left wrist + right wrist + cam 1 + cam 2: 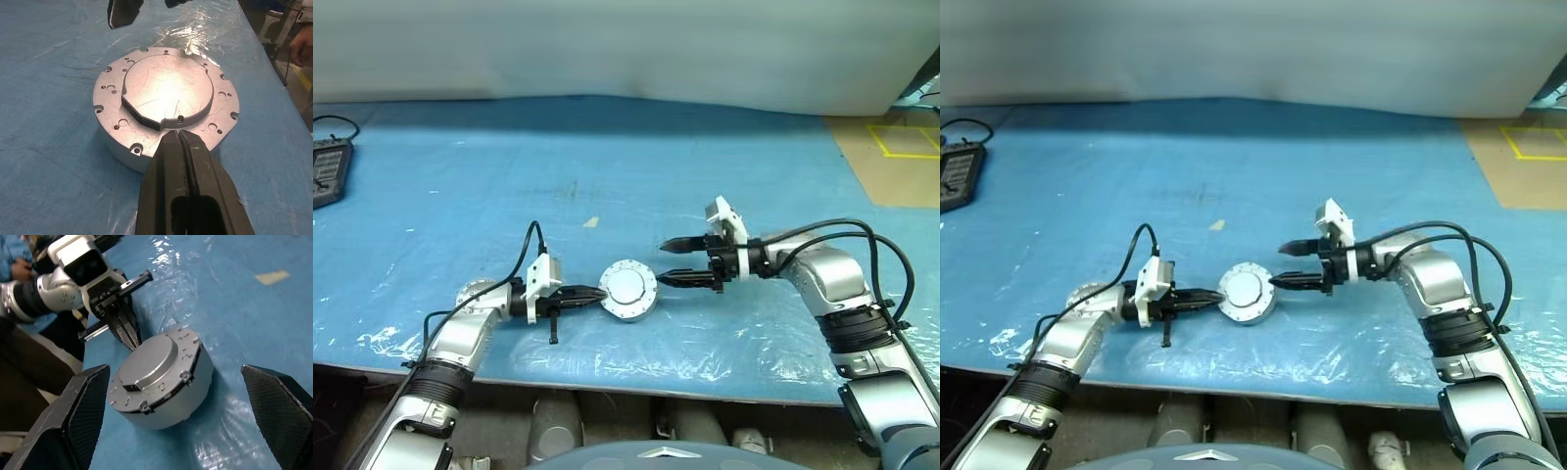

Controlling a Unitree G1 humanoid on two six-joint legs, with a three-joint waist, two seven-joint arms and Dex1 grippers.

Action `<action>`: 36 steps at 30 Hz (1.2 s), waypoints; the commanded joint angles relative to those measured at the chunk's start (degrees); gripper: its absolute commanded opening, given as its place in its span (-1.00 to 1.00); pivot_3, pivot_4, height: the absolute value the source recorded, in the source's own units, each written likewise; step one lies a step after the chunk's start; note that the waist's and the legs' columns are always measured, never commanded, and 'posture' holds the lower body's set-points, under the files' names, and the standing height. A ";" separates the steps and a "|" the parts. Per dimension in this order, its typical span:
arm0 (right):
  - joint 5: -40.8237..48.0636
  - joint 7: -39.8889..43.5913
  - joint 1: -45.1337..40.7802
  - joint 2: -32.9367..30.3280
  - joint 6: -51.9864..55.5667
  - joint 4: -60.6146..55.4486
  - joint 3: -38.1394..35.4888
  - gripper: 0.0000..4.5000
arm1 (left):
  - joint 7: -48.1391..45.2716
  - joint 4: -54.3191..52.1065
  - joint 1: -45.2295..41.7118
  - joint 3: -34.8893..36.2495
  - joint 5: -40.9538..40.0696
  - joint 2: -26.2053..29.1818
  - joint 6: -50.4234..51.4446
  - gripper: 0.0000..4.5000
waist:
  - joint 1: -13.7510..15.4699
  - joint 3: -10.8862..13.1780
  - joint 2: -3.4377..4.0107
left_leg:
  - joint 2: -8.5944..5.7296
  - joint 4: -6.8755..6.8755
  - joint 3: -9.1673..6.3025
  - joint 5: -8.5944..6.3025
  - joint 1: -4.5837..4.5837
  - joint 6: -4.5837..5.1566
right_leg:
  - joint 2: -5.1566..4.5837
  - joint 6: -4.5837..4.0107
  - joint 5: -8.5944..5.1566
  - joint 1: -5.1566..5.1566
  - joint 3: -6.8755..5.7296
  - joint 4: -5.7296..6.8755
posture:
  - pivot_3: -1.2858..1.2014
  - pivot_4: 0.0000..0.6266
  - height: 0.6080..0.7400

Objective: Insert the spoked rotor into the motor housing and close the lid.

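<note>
Blue sheeting [509,166] is carrying the lid [166,93]-shut housing [195,382]: heavy, rigid, slick metal, best pinched across its wall; left gripper [595,298] is pressing closed, empty, right gripper [675,261] gaping wide, empty

Head stereo pair: looks forward and down over both arms onto the blue table [607,157]; the two eyes give near-identical framing, slightly offset sideways. 
Left wrist camera: sits close behind the left gripper [183,139], facing along its fingers at the lid [166,93] from very near. 
Right wrist camera: looks between the right gripper [176,431] fingers, slightly farther back. 
All views share the closed motor housing [195,382]; each wrist view also catches the opposite gripper.
</note>
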 commanded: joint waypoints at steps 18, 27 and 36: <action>12.01 -11.79 2.15 6.18 24.91 -4.75 -3.98 1.00 | 1.14 1.37 1.09 -0.04 0.95 0.39 -1.65 -1.00 | 1.07 0.00 0.07 | 0.03 0.01 0.01 0.08 0.06 -0.14 | -0.01 0.00 0.00 0.03 -0.01 0.04 | 0.03 -0.52 1.00; 12.59 -15.78 1.26 7.88 24.86 -2.22 -4.98 0.73 | 1.25 1.78 1.12 0.13 0.99 0.48 -2.06 -1.00 | 1.12 0.00 0.07 | 0.02 0.00 0.00 0.08 0.01 -0.16 | 0.00 0.01 0.00 0.00 -0.03 0.01 | 0.03 -0.52 1.00; 13.05 -15.76 1.26 7.57 24.77 -2.08 -4.74 -0.43 | 1.36 2.05 1.14 0.11 1.02 0.40 -2.35 -1.00 | 1.12 -0.01 0.08 | 0.01 0.00 0.01 0.09 0.02 -0.17 | 0.00 0.01 0.00 0.01 -0.03 0.02 | 0.03 -0.52 1.00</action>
